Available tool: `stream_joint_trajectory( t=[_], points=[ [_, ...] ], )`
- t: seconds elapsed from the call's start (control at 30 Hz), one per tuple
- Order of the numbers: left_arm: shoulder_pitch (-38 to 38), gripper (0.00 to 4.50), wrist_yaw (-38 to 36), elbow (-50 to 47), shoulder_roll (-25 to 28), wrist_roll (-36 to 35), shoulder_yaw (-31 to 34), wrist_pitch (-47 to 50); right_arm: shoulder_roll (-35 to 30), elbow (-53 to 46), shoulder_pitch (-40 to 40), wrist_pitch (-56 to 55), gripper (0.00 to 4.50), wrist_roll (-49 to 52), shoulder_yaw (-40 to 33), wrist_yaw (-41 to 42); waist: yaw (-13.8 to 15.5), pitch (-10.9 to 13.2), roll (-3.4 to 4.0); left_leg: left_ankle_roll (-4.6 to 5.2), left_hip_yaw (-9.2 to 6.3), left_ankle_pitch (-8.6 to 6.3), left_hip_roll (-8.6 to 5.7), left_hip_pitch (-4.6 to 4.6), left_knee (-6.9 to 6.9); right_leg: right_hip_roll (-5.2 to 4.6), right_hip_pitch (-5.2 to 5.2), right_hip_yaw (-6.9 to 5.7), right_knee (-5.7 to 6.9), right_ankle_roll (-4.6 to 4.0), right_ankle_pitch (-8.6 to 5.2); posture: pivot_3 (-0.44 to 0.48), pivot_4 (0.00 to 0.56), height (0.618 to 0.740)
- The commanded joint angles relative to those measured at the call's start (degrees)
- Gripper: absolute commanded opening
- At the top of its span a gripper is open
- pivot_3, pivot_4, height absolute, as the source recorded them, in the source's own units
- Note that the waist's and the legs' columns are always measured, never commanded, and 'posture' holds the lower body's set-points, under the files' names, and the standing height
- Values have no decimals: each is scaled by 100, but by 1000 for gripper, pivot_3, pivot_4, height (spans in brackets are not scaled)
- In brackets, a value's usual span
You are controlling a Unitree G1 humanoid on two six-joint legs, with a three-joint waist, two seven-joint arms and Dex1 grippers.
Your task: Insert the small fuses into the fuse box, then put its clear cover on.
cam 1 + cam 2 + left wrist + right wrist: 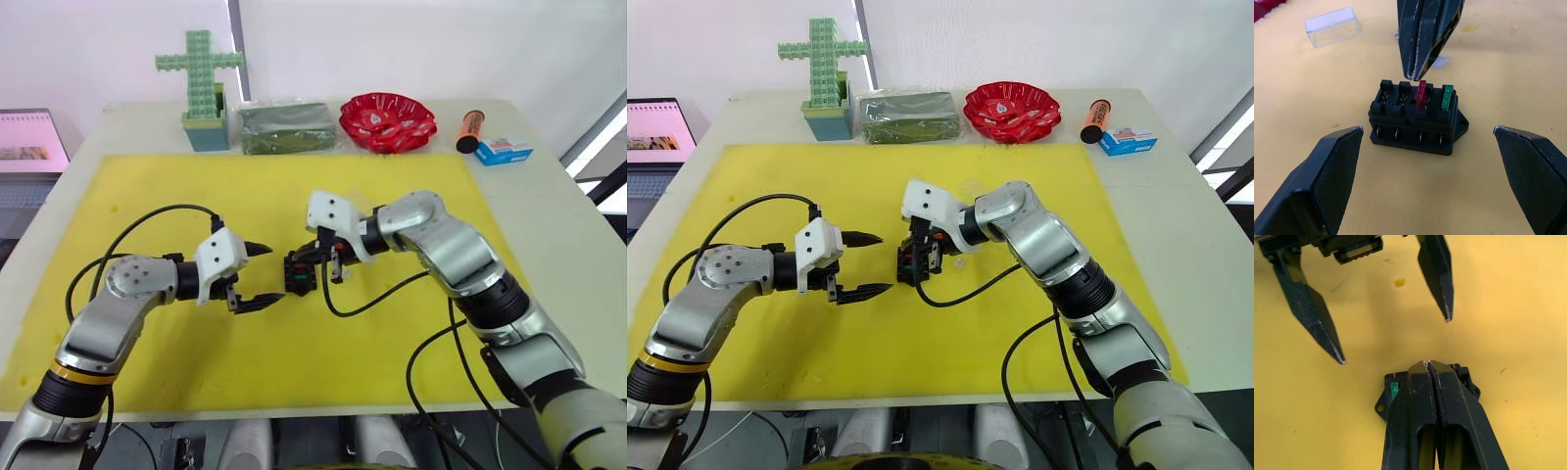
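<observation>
Fuse box (1416,117) on yellow mat, between grippers. Red fuse (1421,93) and green fuse (1447,97) seated. Right gripper (1415,73) jaws closed, empty, tips just above red fuse. Left gripper (257,276) jaws wide open, empty. Clear cover (1333,26) lies apart — light, slippery, thin; grip by long sides.

Black fuse box (1415,117) on yellow mat (1498,63), red fuse (1421,93), green fuse (1447,97), clear cover (1333,26) behind

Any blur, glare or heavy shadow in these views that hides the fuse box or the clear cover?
Left wrist view: fuse box sharp and evenly lit, red fuse and green fuse readable; clear cover faint with slight sheen. Right wrist view: shut right gripper blocks most of the box. Head views: soft light, box small.
</observation>
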Motion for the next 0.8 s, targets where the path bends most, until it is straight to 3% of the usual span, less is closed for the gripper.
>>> stream_joint_trajectory(
  t=[0.03,0.8],
  points=[
    [-108,4500,4,-32,42,-41,139,-51,70,-83,109,-200,37,118,-171,-116,0,0,0,0,0,0,0,0,0,0,0,0,0,0,0,0,150,740],
    [-85,4500,37,-100,34,-71,154,7,21,510,665,-455,37,146,-41,-249,7,-1,-1,0,0,0,0,1,1,0,3,0,0,0,0,0,150,740]
  ],
)
